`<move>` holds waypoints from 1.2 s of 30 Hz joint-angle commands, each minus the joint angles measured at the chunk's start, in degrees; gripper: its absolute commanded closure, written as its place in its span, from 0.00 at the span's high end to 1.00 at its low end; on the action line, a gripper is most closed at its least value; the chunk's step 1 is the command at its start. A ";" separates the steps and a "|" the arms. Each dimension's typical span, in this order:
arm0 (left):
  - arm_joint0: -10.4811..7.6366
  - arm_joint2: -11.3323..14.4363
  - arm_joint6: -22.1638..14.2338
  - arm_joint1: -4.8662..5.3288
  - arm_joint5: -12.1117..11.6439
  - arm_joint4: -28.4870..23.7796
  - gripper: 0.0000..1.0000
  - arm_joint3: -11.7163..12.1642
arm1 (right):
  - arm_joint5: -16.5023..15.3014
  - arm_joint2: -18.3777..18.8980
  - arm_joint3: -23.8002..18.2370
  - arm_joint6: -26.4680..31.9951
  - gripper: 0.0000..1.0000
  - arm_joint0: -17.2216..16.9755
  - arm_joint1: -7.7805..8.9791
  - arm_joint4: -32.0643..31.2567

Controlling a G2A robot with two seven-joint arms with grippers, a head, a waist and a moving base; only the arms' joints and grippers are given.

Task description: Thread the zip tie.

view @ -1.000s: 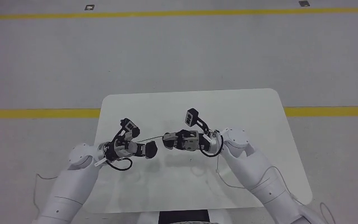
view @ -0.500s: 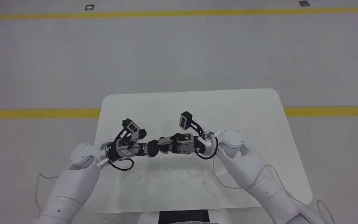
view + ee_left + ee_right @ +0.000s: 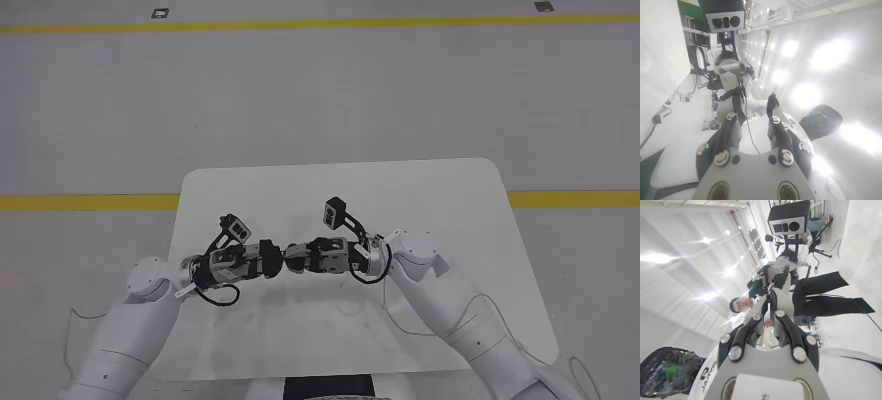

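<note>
The zip tie (image 3: 748, 123) is a thin black strap. In the left wrist view it runs between the spread fingers (image 3: 772, 106) of my left gripper (image 3: 754, 94) back toward its palm. My right gripper (image 3: 770, 291) faces the left one tip to tip, shut, and seems to pinch the strap's far end. In the top view the left gripper (image 3: 271, 260) and right gripper (image 3: 296, 255) meet above the near middle of the white table (image 3: 450, 200). Where the strap meets the right fingertips is hidden by the fingers.
The table's near edge (image 3: 330, 370) lies just behind the arms. Bare tabletop stretches toward the far side (image 3: 340, 185) and the right end (image 3: 490, 260). Grey floor with yellow lines (image 3: 80, 202) surrounds the table.
The left gripper has moved right, toward the right gripper, closing the gap until the tips meet. The strap seen spanning between them earlier is now covered by the grippers in the top view.
</note>
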 commanded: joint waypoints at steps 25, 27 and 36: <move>-0.73 1.69 0.21 0.50 0.24 -0.18 0.09 1.13 | -1.10 -1.28 0.22 3.23 0.00 1.74 0.48 -1.28; -0.78 1.79 0.21 0.54 0.23 -0.22 0.09 1.17 | -1.22 -1.27 0.35 2.88 0.00 1.78 0.49 -1.22; -1.14 2.05 0.55 0.68 -0.21 -0.58 0.11 1.52 | -1.41 -1.08 0.27 1.01 0.00 1.41 0.59 -0.71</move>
